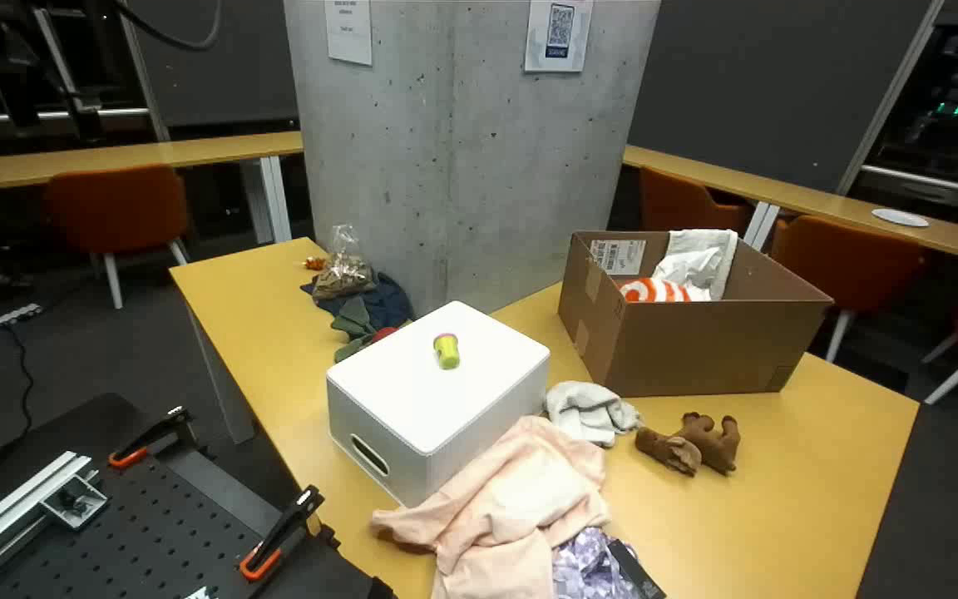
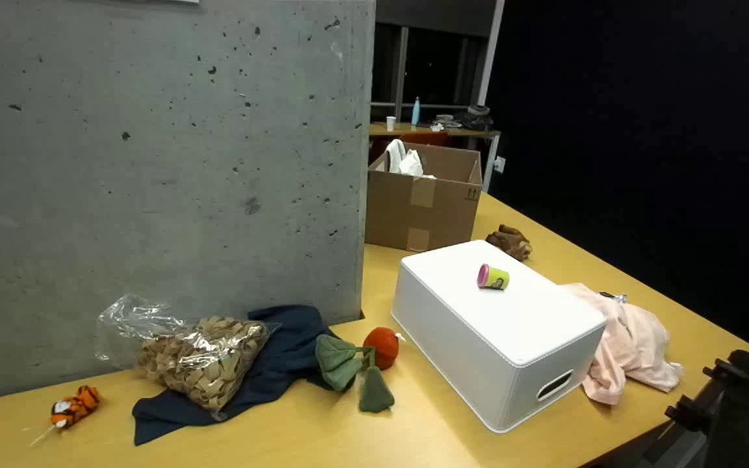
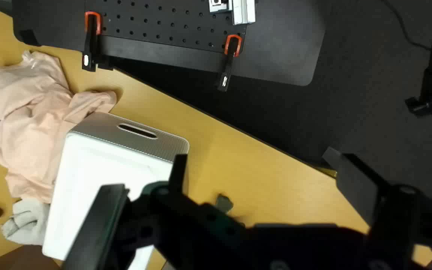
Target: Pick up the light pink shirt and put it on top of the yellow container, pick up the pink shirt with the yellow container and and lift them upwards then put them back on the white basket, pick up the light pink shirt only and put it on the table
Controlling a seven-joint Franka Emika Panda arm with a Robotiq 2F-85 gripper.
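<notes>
At left in the wrist view the shirt (image 3: 38, 123) lies on the desk (image 3: 246, 161) against the basket (image 3: 88, 176); rightward, the fingers (image 3: 98, 228) stand wide apart, holding nothing. Probably the first pick is not yet begun, though a finished task could look alike; it calls for lowering and pinching a fold. Both exterior views show the cup (image 1: 446, 353) on its side atop the basket; the wrist view doesn't.

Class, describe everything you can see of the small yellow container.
The yellow container is a short cylinder, plastic-looking, with a pink end, apparently its lid, and a dark picture on its yellow wall. It lies on its side on the flat top of the white basket, touching nothing else. The wrist view does not show it.
</notes>
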